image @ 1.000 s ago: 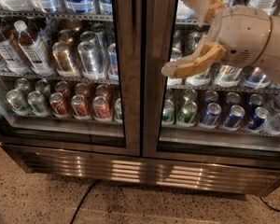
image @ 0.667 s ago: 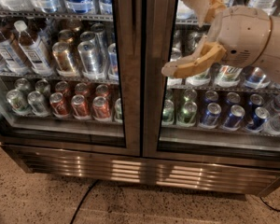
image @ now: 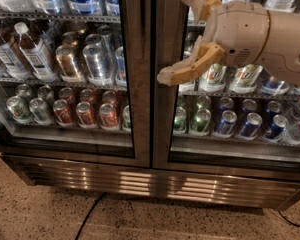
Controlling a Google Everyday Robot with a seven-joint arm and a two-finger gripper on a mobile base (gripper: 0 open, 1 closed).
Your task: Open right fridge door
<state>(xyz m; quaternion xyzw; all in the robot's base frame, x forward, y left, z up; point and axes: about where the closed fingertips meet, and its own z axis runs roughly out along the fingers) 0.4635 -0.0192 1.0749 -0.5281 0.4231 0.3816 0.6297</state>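
gripper (image: 176, 34) at right fridge door (image: 164, 129) frame | upper of fingers (image: 202, 1) cropped at top | door's top and right side cropped

Off-white arm (image: 285, 39), tan gripper (image: 172, 32)
Gripper at the right fridge door's (image: 235, 149) left edge: tan jaws, rounded off-white housing, patch of small holes.

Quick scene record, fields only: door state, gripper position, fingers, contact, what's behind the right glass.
right fridge door: shut, in line with the left door
gripper: in front of the right door's left frame, upper part
fingers: open, spread wide; lower fingertip over the frame
contact: cannot tell whether it touches the door
behind right glass, lower shelf: green-and-white cans, blue cans
task status: door not yet opened
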